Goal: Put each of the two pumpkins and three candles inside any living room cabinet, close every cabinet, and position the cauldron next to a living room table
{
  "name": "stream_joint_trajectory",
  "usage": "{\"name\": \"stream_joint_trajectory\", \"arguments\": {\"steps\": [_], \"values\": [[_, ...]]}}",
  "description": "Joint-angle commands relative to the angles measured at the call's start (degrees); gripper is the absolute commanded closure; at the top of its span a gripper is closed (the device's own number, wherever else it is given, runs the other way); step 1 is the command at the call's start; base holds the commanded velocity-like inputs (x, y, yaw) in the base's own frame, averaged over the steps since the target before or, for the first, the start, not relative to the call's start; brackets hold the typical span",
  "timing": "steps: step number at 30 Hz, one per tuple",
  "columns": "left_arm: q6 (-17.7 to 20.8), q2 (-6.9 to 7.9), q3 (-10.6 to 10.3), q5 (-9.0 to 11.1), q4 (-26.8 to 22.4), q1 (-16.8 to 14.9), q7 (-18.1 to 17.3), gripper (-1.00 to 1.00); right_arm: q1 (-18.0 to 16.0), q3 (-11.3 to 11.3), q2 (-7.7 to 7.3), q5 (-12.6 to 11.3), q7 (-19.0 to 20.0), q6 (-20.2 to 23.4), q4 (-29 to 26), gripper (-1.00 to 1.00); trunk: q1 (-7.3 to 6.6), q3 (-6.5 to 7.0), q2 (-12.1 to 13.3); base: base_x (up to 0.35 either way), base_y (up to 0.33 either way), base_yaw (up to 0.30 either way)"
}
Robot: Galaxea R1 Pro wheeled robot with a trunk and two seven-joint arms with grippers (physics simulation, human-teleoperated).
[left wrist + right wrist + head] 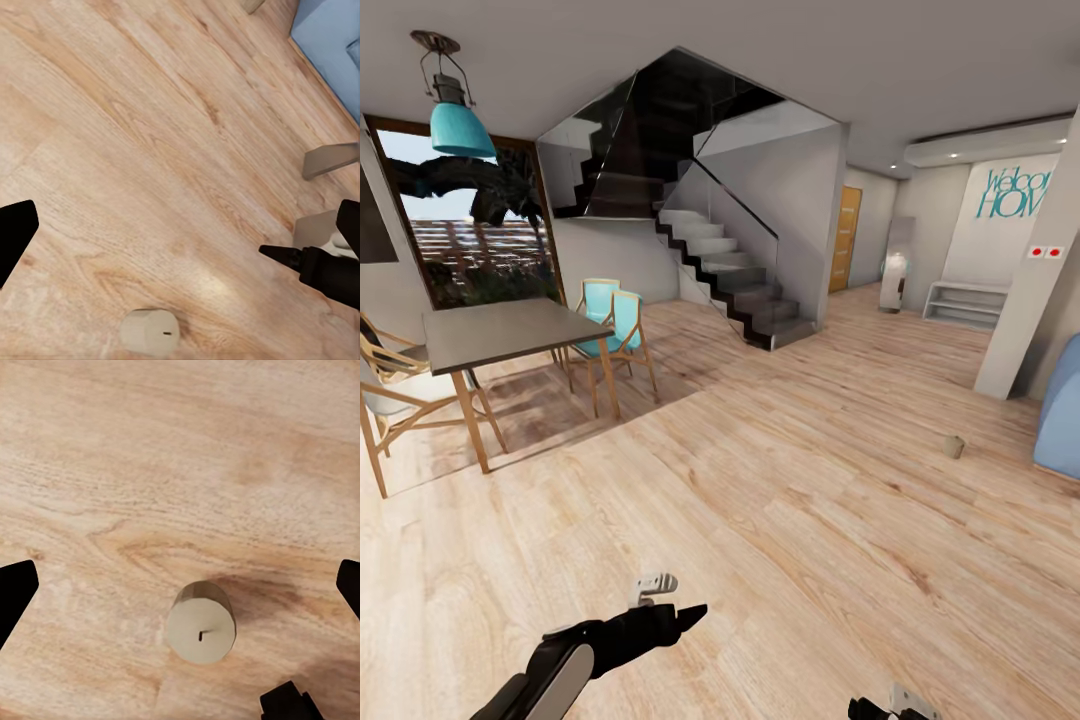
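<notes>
Floorboards [780,520] of pale wood run across a wide room. Off to the left stands a dark dining table [500,330] with wooden chairs, two of them with teal seats [605,335]. A teal lamp [458,120] hangs above it. Behind, a staircase [730,270] climbs to the left. At the far right, a small beige candle [955,446] stands upright on the floor, near the edge of a blue sofa [1060,420].

Low in the head view, the left gripper [685,615] reaches forward over bare boards, its black fingers spread wide apart. In its wrist view, wide-set dark fingertips [15,236] frame a second candle [150,330] on the floor.

The right gripper [890,708] just shows at the bottom edge. Its wrist view looks straight down on a third candle [201,622], wick up, standing on the boards between the spread, empty fingertips [15,596], touching neither.
</notes>
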Motion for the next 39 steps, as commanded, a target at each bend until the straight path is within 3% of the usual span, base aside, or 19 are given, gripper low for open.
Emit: {"name": "stream_joint_trajectory", "arguments": {"steps": [1,39], "values": [[0.21,0.03,-0.06,0.29,-0.03,-0.02,-0.18,-1.00,0.00,-0.45,0.03,0.16,-0.15,0.38,-0.16,-1.00,0.22,-0.24,-0.44,0.000,0.000,0.000],[0.22,0.00,-0.06,0.21,0.02,0.08,-1.55,-1.00,-0.04,-0.36,0.12,0.16,-0.15,0.18,-0.16,-1.00,8.57,-7.06,-15.68,0.000,0.000,0.000]]}}
